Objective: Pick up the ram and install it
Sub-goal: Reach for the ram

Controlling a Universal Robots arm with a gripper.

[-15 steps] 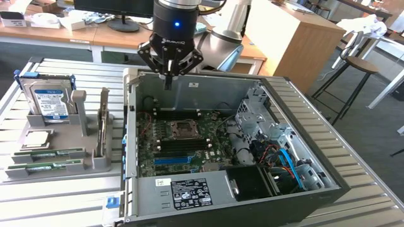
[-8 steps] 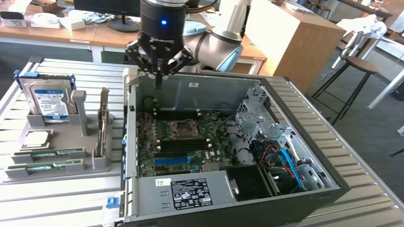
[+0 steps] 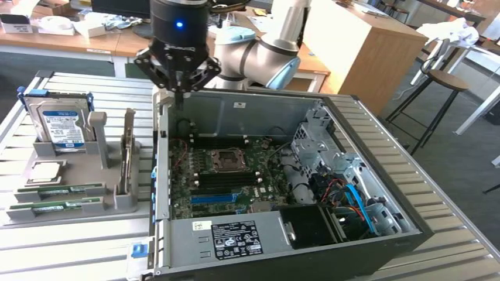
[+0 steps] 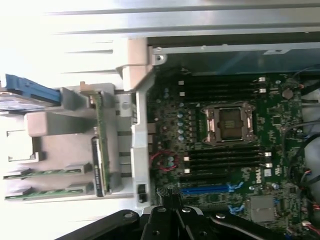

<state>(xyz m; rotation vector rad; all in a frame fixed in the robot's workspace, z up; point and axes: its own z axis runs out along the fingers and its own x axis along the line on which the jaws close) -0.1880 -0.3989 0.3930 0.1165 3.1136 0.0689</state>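
On a slatted lab bench (image 3: pixel 78 252), the claw (image 3: pixel 178 98) hangs pinched shut and empty above the open case (image 3: pixel 234 114) rim (the ram (image 3: pixel 61 189) well apart, lower), which a careless descent could clip.

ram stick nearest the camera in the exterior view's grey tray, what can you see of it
The thin green circuit-board ram stick with pale label patches lies lengthwise in the grey plastic holder tray, its ends seated between grey blocks, on the exterior view's left of the open computer case. A matching stick lies parallel behind it, apart. Only the tray touches it; the shut black gripper hangs over the case.
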